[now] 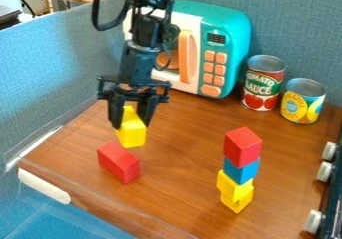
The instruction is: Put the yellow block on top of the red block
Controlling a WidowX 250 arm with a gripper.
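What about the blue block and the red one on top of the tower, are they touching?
Touching. The camera view shows the tower's red block sitting right on the blue block, with no gap between them.

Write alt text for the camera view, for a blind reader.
A black robot arm holds up a yellow block in its pincer, near an oblong red block on a brown wooden table. At right stands a red, blue and yellow block tower; behind are a turquoise toy microwave and two metal cans.
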